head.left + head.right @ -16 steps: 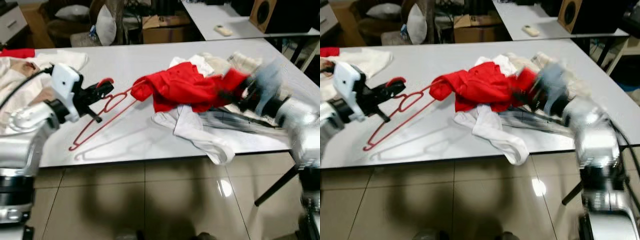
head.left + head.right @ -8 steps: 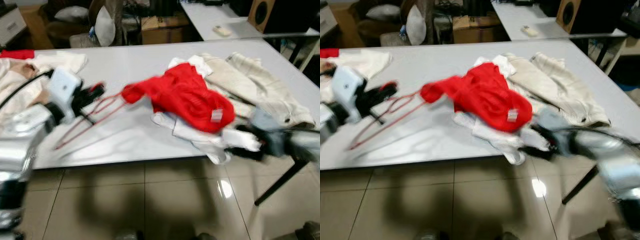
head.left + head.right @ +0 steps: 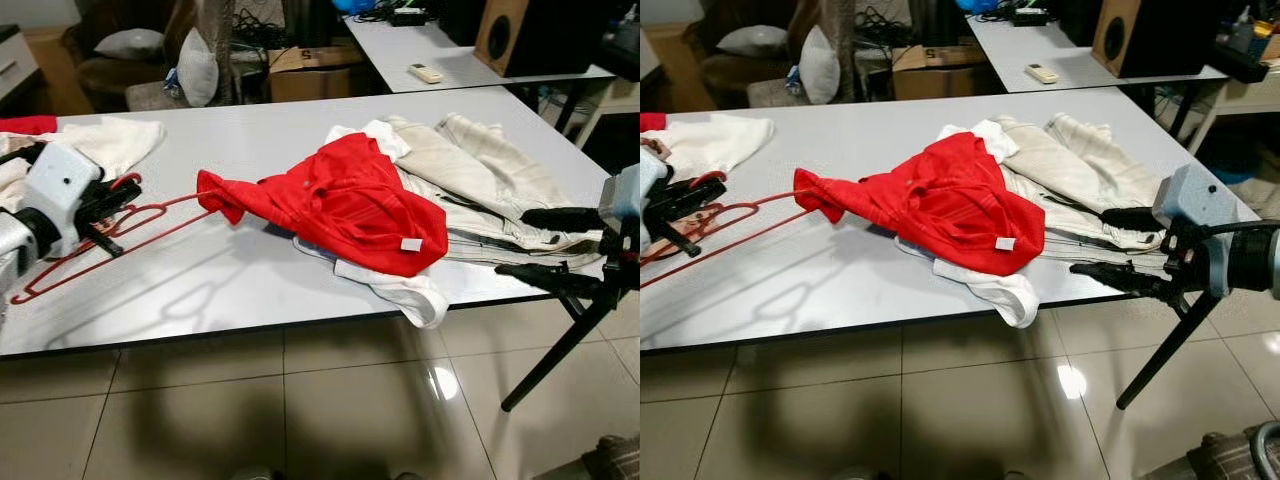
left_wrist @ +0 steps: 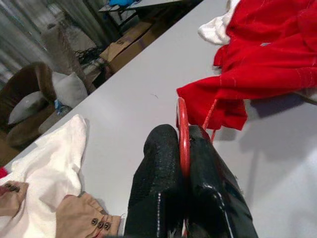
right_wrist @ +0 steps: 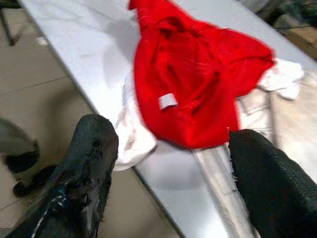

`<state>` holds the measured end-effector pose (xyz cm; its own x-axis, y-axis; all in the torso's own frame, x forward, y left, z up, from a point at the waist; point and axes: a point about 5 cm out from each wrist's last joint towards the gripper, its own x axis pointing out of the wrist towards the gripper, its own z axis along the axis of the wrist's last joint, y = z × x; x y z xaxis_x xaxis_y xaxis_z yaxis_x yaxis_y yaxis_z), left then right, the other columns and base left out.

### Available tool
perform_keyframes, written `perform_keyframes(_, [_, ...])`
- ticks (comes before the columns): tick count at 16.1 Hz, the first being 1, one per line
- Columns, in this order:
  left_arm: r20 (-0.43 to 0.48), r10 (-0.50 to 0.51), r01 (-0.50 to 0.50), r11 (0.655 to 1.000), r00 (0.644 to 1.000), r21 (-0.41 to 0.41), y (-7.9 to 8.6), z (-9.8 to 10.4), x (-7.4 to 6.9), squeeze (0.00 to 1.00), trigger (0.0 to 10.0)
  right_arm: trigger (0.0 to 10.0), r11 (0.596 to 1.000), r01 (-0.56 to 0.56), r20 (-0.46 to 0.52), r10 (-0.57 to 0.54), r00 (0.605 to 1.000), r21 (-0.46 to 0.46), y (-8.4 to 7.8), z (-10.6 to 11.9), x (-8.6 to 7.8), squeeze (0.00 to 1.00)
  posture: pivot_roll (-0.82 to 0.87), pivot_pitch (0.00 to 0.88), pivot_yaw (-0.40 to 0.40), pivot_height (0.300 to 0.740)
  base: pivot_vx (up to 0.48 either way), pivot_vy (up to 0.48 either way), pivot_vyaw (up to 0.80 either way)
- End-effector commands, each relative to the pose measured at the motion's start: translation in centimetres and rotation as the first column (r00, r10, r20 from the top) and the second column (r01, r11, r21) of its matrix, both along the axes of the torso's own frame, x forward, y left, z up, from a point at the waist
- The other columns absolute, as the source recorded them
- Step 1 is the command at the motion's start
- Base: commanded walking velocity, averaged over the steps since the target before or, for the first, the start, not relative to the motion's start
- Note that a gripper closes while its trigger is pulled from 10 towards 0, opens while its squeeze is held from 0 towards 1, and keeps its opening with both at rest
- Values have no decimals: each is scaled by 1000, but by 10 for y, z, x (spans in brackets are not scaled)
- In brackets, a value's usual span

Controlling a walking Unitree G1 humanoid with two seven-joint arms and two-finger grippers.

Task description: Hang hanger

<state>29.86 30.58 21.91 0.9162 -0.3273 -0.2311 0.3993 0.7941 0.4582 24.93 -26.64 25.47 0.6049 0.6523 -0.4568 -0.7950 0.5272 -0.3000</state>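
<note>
At frame centre, hidden: far end of the red hanger (image 3: 120,215) is buried in the red garment (image 3: 345,200); white and beige clothes lie partly under it.
Hanger place: left of frame, slanting above the white surface (image 3: 250,290).
Left gripper (image 3: 118,200): fingers pinching the hanger's hook, arm raised at left edge.
Right gripper (image 3: 560,245): fingers spread, level, over the surface's front right part.
</note>
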Motion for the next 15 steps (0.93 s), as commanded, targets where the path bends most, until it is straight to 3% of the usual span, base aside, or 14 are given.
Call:
perform_keyframes(1, [72,-26,26,1000,997,-5,7,22,-4,0,10000,10000,1000,18,93,-17,995,-6,-1,12,5,0,-89,0,69,740,0,0,0])
perform_keyframes(4, [188,-115,135,986,975,-100,-8,47,1,0,10000,10000,995,16,293,-46,955,103,25,22,27,0,-83,0,66,740,0,0,0])
perform_keyframes(7, [303,-130,171,979,944,-113,-20,72,12,0,10000,10000,985,-44,312,-10,950,166,47,22,40,0,-81,0,66,740,0,0,0])
perform_keyframes(9, [217,-193,196,981,957,8,-29,67,16,0,10000,10000,987,-53,343,-2,939,151,61,20,50,0,-81,0,69,740,0,0,0])
perform_keyframes(10, [74,-205,190,966,976,177,-26,49,16,0,10000,10000,987,-61,343,7,939,147,68,16,52,0,-82,0,70,740,0,0,0])
perform_keyframes(11, [-75,-196,210,923,978,323,-19,31,11,0,10000,10000,989,-47,352,-5,936,139,71,14,55,0,-81,0,71,740,0,0,0])
perform_keyframes(12, [-198,-156,224,890,968,396,-9,16,6,0,10000,10000,989,-26,357,-28,934,146,72,14,59,0,-79,0,69,740,0,0,0])
perform_keyframes(13, [-269,-122,229,882,955,411,-1,7,0,0,10000,10000,988,-21,356,-36,934,153,74,14,62,0,-77,0,69,740,0,0,0])
perform_keyframes(15, [-321,-80,227,862,944,454,8,4,-9,0,10000,10000,988,-20,364,-38,931,153,75,14,63,0,-68,0,62,740,0,0,0])
